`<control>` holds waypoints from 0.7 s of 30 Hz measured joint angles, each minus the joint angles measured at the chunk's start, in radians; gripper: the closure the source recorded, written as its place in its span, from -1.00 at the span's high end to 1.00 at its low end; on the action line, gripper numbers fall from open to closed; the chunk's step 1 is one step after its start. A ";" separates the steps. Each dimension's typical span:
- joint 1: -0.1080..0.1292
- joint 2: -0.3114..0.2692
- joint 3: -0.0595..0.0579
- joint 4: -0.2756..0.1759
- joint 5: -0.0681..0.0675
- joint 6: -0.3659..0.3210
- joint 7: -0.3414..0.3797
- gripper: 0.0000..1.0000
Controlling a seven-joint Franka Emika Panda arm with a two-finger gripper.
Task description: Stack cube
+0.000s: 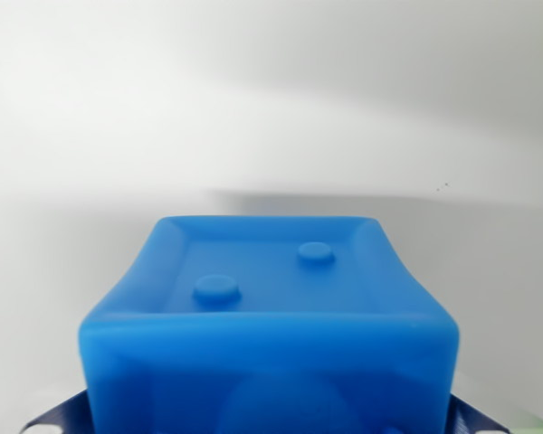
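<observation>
Inspection from the wrist view: a blue cube (271, 334) is filling the lower centre of the frame, very close beneath the camera. Its upper face is recessed, with a raised rim and two round studs showing, one toward the wrist view's left and nearer, one toward the right and farther. The cube is appearing square-on, its near edge running level across the picture, so no long axis is offering itself.

Dark blue pieces (59, 418) are showing at the bottom corners on both sides of the cube; they are parts of the jaws. The jaws are pinching the cube.

The pale desk (271, 108) is lying behind, bare in this view. No second cube is visible, so the stacking target's direction is remaining unknown. Judgement: the cube is being held centred under the wrist, directly between the jaws.
</observation>
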 joint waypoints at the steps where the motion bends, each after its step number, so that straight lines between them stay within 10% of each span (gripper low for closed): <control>1: 0.000 -0.004 0.000 -0.001 0.000 -0.003 0.000 -1.00; 21: 0.001 -0.092 -0.014 0.006 -0.001 -0.097 0.025 -1.00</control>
